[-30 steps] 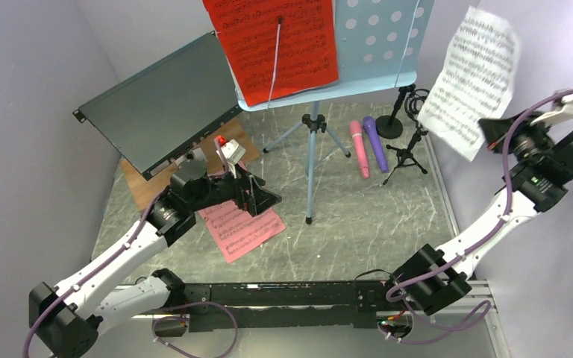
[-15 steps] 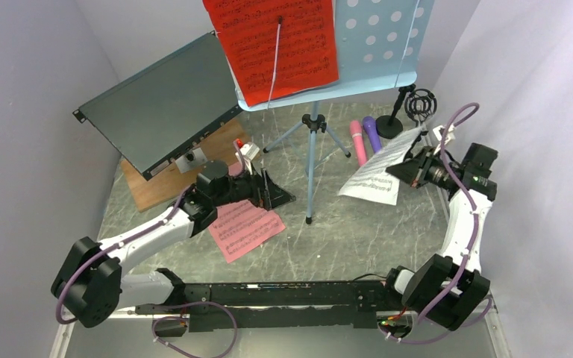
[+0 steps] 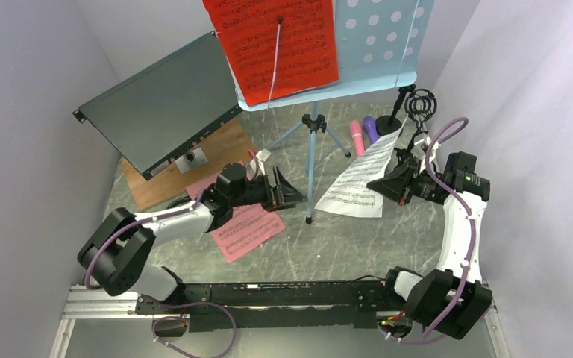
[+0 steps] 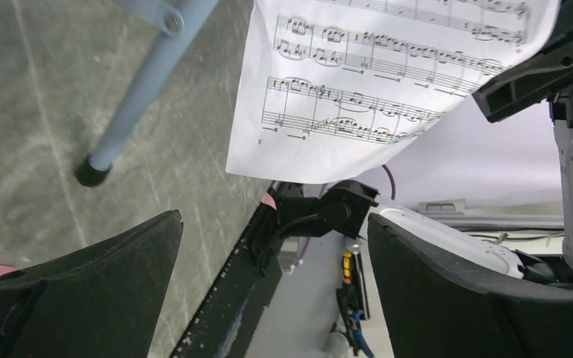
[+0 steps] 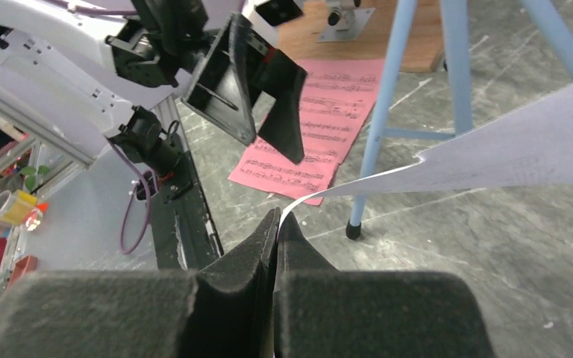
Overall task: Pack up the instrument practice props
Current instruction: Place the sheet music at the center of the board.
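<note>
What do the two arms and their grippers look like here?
Both arms have white link shells with black joint housings and black bases: left arm, right arm. A purple cable runs along each. The left gripper and right gripper are black, with broad wedge-shaped fingers that have a matte, foam-like surface.

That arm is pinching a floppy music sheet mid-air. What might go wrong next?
The right gripper holds the white sheet by one edge only, so the bowed page may slip or tear. It hangs near the blue tripod leg and could snag there. The open left gripper sits close to that leg and might bump it.
</note>
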Motion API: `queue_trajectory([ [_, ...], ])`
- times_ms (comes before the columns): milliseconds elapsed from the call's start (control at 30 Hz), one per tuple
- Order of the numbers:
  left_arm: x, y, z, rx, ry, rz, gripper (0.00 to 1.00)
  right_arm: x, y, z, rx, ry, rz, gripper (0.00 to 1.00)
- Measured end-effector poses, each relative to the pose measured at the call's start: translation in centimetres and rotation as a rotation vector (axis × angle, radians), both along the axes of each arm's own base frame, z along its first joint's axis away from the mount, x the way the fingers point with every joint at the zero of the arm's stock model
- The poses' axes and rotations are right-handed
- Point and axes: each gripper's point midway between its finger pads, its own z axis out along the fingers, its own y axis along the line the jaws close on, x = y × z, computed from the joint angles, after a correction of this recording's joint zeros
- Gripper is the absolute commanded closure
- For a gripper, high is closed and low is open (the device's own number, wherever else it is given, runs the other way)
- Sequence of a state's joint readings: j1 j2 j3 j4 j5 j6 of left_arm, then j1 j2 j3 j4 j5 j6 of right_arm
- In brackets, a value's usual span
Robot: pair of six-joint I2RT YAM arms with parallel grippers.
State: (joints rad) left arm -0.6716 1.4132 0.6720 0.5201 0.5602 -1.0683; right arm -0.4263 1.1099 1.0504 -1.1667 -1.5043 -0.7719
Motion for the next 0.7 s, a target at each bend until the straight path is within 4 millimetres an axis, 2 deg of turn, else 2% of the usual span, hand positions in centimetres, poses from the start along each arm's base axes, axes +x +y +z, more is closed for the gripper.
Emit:
queue_trajectory([
  [100,-1.1,-1.2,-0.7,-0.002,0.058,-0.029,0.00,-0.9,0.9,0.3,0.001,-0.029,0.036,1.00],
  [200,-1.7,-2.3,-0.5,-0.014,0.092,-0.047,0.01,-2.0,2.0,0.6,0.009,-0.035,0.075,1.00],
  [300,-1.5,-2.9,-0.5,-0.042,0.132,-0.037,0.01,-2.8,2.7,1.2,0.011,-0.028,0.108,1.00],
  [467,-0.7,-3.5,-0.9,-0.078,0.191,-0.010,0.00,-4.2,3.9,3.8,0.001,-0.064,0.161,1.00],
  [567,-0.4,-3.9,-0.5,-0.125,0.199,-0.010,0.01,-5.6,4.7,4.9,-0.004,-0.097,0.192,1.00],
  [700,-0.1,-4.4,1.4,-0.234,0.183,-0.021,0.00,-7.1,5.3,5.0,-0.001,-0.113,0.212,1.00],
])
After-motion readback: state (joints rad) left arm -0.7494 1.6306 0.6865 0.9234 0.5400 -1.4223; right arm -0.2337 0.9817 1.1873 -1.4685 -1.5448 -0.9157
